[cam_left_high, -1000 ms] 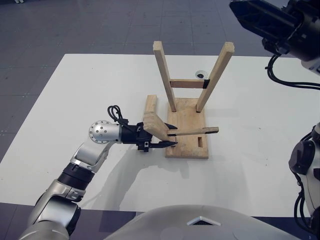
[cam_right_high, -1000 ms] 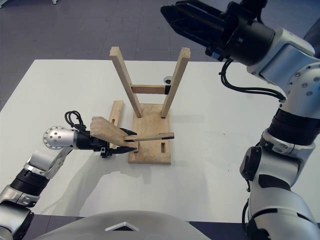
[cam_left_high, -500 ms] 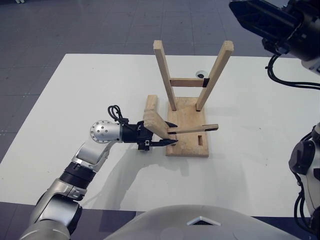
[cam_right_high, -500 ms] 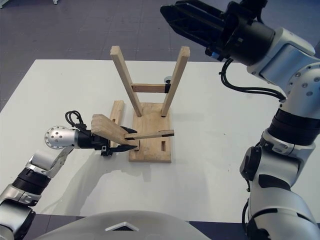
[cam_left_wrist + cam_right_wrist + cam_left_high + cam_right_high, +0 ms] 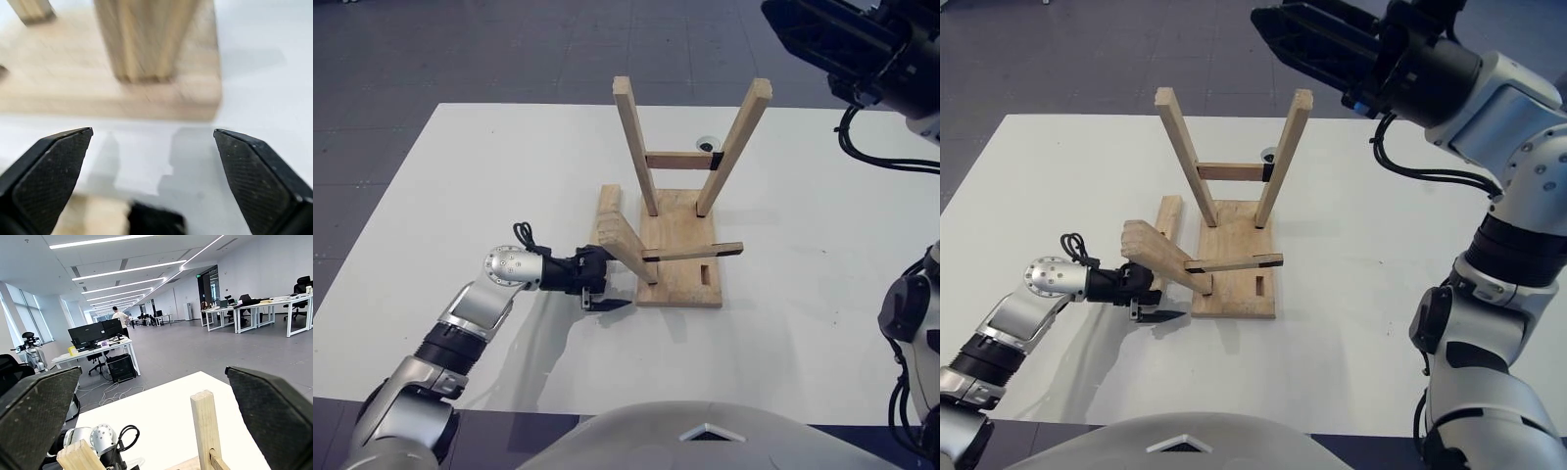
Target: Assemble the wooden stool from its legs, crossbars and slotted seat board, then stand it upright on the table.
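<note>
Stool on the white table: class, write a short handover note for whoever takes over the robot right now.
Left hand: open, empty, low over the table by the seat board's near left corner.
Right hand: open, empty, raised high at the far right.
Done: board lies flat; two legs joined by a crossbar stand at its far end.
Unsure: third leg with second crossbar leans at the near end, unheld.
Left: seat it, fit the fourth leg lying beside the board, turn the stool upright.

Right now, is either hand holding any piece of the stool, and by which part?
Nothing is held: the left hand is open beside the seat board, the right hand open in the air.
</note>
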You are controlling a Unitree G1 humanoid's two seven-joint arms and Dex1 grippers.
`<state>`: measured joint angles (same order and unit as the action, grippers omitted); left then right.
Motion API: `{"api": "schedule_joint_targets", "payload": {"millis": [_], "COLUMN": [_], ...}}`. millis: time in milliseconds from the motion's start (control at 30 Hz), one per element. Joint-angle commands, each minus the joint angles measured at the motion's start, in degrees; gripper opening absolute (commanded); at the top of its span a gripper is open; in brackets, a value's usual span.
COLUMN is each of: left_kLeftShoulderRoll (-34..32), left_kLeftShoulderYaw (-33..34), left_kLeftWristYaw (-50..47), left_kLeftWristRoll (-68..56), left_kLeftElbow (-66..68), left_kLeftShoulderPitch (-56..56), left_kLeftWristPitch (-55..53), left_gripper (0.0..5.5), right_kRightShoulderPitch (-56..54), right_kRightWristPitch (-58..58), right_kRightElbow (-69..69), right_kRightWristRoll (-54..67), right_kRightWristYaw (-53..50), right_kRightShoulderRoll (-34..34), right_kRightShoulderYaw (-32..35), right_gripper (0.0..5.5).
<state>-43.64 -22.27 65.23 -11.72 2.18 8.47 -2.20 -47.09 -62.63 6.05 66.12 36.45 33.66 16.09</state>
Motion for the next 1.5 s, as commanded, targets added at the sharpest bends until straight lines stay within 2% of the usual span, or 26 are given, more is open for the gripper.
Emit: {"api": "schedule_joint_targets", "payload": {"millis": [33,267,367,500,600,700,800,833,900,1033,1133,1200,1300,1367,1500], "left_kLeftShoulderRoll": [-2.8,-4.2,-7.2,-12.4,-14.5,-12.7,-6.4,-3.8,-0.2,7.0,8.6,8.1,5.1,2.4,0.6], "left_kLeftShoulderYaw": [5.2,18.1,22.1,25.9,30.0,37.2,41.0,41.1,39.7,36.0,34.2,33.5,32.3,32.6,32.5], "left_kLeftWristYaw": [2.4,-1.4,-0.2,3.8,4.7,-1.0,-17.4,-24.5,-34.2,-53.1,-61.8,-64.5,-65.7,-63.2,-57.0], "left_kLeftWristRoll": [-4.7,-16.4,-20.1,-22.4,-24.1,-32.7,-45.3,-52.6,-61.2,-70.4,-74.8,-78.8,-89.3,-94.0,-93.0], "left_kLeftElbow": [-7.7,-19.8,-23.3,-23.4,-20.0,-16.3,-16.3,-18.4,-23.8,-30.8,-33.0,-33.8,-36.0,-37.1,-37.4], "left_kLeftShoulderPitch": [2.2,6.6,6.2,6.1,10.4,21.1,32.8,34.8,34.1,27.2,25.6,24.4,22.8,21.3,18.2], "left_kLeftWristPitch": [-6.7,-20.7,-25.1,-27.8,-28.3,-33.8,-42.8,-46.0,-50.0,-50.8,-50.0,-50.0,-50.0,-50.3,-50.1], "left_gripper": [4.57,4.57,4.57,4.57,4.57,4.57,4.57,4.57,4.20,3.54,3.05,2.71,2.66,2.66,2.66], "right_kRightShoulderPitch": [1.2,4.1,5.2,5.7,6.2,6.6,7.1,7.3,7.6,7.5,7.6,7.7,8.9,9.4,9.3], "right_kRightWristPitch": [-0.1,0.1,0.0,0.1,0.2,0.2,0.3,0.4,0.5,0.7,0.9,1.1,1.4,1.5,1.7], "right_kRightElbow": [0.9,2.1,2.7,3.1,3.4,3.4,3.2,3.1,2.9,2.2,1.8,1.7,2.1,2.3,2.3], "right_kRightWristRoll": [0.0,-0.6,-0.3,-0.1,0.0,-0.1,-0.3,-0.5,-0.8,-1.1,-1.6,-1.8,-2.0,-2.0,-2.1], "right_kRightWristYaw": [-0.7,-1.3,-1.8,-2.3,-2.6,-2.7,-3.3,-3.5,-3.8,-4.0,-3.7,-3.5,-3.1,-2.9,-2.9], "right_kRightShoulderRoll": [0.1,0.8,0.8,0.8,0.6,0.4,0.1,-0.1,-0.4,-0.6,-0.4,-0.5,-0.3,-0.2,-0.5], "right_kRightShoulderYaw": [0.1,0.7,1.2,1.5,1.5,1.3,1.4,1.3,1.1,0.5,0.0,-0.2,-0.2,-0.1,-0.3], "right_gripper": [5.50,5.50,5.50,5.50,5.50,5.50,5.50,5.50,5.50,5.50,5.50,5.50,5.50,5.50,5.50]}}
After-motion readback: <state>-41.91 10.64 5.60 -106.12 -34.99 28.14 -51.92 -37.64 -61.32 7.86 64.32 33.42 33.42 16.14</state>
